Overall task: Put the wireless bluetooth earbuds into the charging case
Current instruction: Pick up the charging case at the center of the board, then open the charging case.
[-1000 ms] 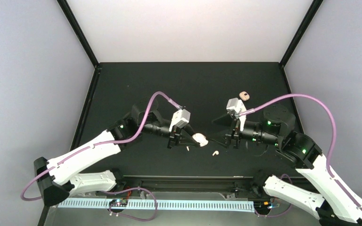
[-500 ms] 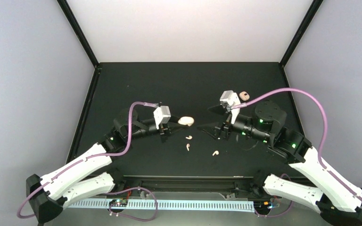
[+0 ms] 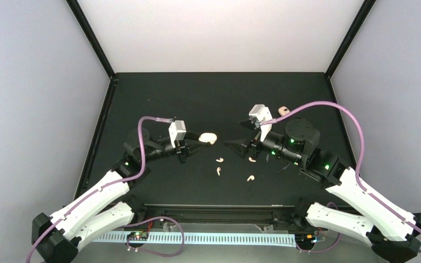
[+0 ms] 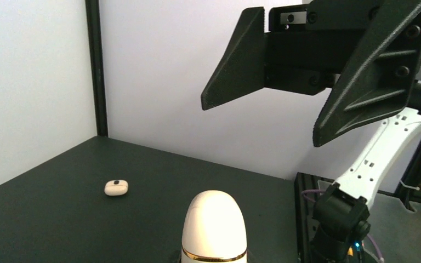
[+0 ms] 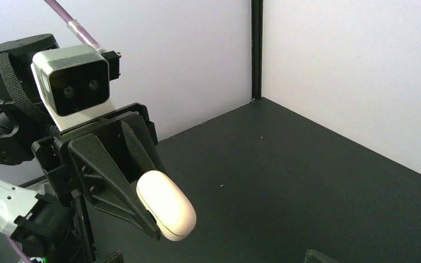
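Note:
My left gripper (image 3: 202, 139) is shut on a white egg-shaped charging case (image 3: 209, 138) and holds it above the mat; the case (image 4: 214, 227) has a gold band, and its lid looks closed. My right gripper (image 3: 234, 135) faces it from the right, apart from it, with its jaws spread wide and nothing between them. In the right wrist view the case (image 5: 166, 205) sticks out of the left fingers (image 5: 109, 181). Several small cream earbuds lie on the mat: one (image 3: 219, 160), another (image 3: 217, 171), one (image 3: 250, 178), and one (image 3: 251, 160) under the right arm.
A second small pale case (image 3: 284, 110) with a dark spot lies at the back right, and the left wrist view shows it too (image 4: 116, 188). The black mat (image 3: 159, 93) ends in black frame posts and white walls. Both arm bases sit at the near edge.
The left arm pulled back left and away with the case, lifting it off the earbud area. The right gripper opened wider and shifted left and away. An earbud under the right arm came into view.

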Tool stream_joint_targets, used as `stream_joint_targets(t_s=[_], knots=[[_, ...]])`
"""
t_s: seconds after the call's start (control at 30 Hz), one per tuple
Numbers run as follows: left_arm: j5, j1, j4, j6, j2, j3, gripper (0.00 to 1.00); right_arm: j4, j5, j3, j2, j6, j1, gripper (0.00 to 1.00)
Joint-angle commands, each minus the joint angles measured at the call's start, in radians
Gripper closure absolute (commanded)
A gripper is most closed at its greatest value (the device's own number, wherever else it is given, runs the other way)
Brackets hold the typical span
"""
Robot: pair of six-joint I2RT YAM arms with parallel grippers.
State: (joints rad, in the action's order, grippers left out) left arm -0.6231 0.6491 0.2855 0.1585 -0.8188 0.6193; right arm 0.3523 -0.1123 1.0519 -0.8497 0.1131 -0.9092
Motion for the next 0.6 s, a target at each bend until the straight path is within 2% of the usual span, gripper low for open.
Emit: stream_joint_targets(t_s=[0.0,0.57], knots=[[-0.077,-0.006,0.049,-0.002,-0.005,0.005,0.98,0.035,-0.031,-0.002,-0.001,-0.044,-0.006,0.14],[-0.29,0.005,0.054,0.001,-0.08,0.066,0.98,0.082,-0.169,0.059,-0.089,-0.074,-0.009,0.13]])
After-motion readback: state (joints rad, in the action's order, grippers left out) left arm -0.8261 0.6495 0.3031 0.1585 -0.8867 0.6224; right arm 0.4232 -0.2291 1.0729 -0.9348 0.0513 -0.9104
